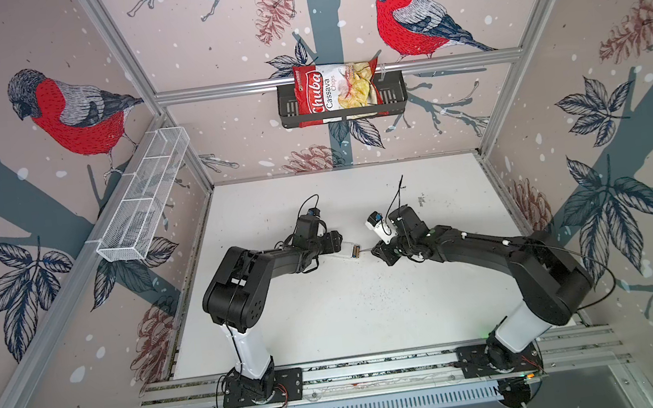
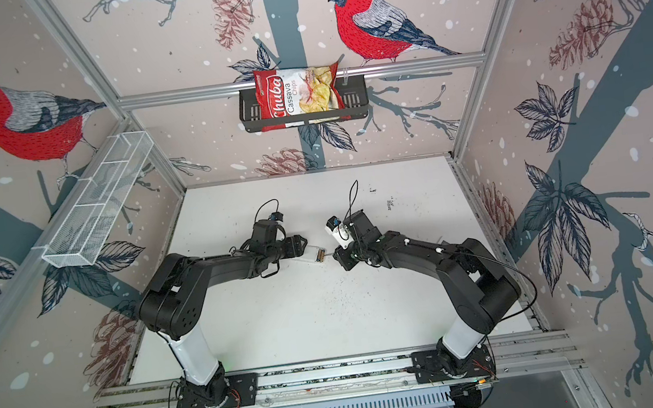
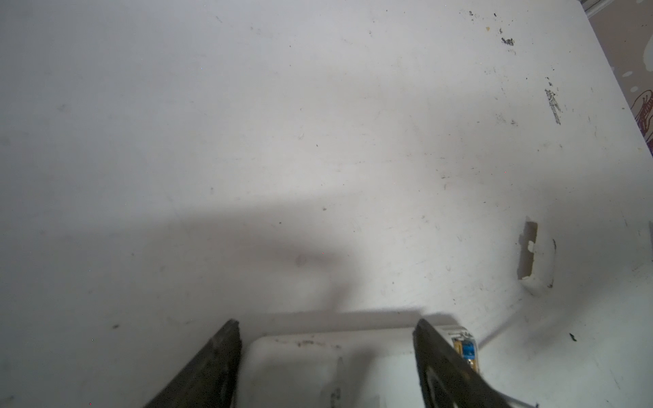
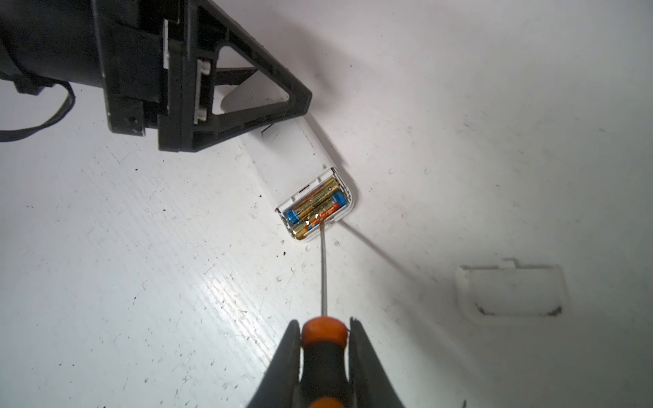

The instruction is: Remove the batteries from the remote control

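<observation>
White remote control [image 4: 293, 155] is lying flat on the white table [image 4: 141, 265] near the middle, back facing up, battery bay at its end uncovered. Both batteries [image 4: 316, 206] are sitting side by side inside that bay, gold-and-black bodies, each showing a blue end, at opposite sides of the bay; neither is lifted out. On the right, the right gripper [image 4: 324, 323] is clamping the screwdriver [image 4: 323, 333] by its orange-and-black handle, jaws tight on both sides, thin metal shaft pointing toward the remote control. Shaft tip is touching the battery nearest the remote's end edge, about at the bay's rim. Opposite, the left gripper [image 3: 327, 323] is sitting down over the remote's body with jaws spread wide. In the right wrist view one of its fingers [image 4: 240, 125] is crossing over the remote toward the end away from the bay. In the left wrist view the remote is showing between both fingers and also past one of them. Cannot tell if the fingers are pressing on it or hovering just above. Loose battery cover [image 4: 512, 289] is lying on the table, apart from the remote, off to one side of the shaft. In both top views the two grippers are facing each other at table centre with the remote between them. On the back wall a black basket [image 1: 391, 93] is holding a chips bag [image 1: 336, 86]; a white wire basket [image 1: 144, 200] is hanging on the left wall.
</observation>
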`<state>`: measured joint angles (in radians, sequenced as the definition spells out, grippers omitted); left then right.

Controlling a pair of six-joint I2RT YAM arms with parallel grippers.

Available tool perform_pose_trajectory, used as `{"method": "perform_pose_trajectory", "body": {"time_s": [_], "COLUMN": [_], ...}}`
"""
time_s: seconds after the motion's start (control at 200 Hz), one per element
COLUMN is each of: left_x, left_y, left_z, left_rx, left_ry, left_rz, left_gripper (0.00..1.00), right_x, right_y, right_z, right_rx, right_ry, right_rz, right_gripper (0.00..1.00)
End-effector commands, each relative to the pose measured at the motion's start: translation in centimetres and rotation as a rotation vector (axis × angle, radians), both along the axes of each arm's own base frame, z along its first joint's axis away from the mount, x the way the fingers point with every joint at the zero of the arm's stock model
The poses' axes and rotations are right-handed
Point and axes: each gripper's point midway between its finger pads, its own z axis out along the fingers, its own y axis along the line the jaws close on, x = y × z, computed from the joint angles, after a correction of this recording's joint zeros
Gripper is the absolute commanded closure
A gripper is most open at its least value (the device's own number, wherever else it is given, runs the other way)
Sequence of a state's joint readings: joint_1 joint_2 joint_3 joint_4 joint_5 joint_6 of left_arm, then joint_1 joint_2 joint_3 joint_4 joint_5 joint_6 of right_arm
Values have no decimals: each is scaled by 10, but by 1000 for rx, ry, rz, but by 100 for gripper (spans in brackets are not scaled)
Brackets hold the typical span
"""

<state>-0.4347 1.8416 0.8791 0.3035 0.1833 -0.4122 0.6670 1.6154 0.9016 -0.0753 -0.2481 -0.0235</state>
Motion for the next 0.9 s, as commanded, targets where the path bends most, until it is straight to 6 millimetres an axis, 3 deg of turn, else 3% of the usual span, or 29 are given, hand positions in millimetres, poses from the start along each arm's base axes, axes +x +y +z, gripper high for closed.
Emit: {"method": "perform_pose_trajectory", "body": {"time_s": [0.0, 0.575, 0.896], "left_x": [-13, -10, -10], "left_y": [2, 1, -3], "left_z": [-14, -16, -20], "left_rx": [15, 17, 17], "left_ry": [70, 74, 78], "left_rz": [-11, -14, -19], "left_gripper": [23, 24, 25], "right_x": [4, -2, -4], "right_y": [5, 13, 14], "right_z": [3, 6, -4], "right_rx": [15, 14, 52], "right_ry": [-13, -9, 25], "right_rz": [4, 62, 63], "right_gripper": [100, 100, 100]}}
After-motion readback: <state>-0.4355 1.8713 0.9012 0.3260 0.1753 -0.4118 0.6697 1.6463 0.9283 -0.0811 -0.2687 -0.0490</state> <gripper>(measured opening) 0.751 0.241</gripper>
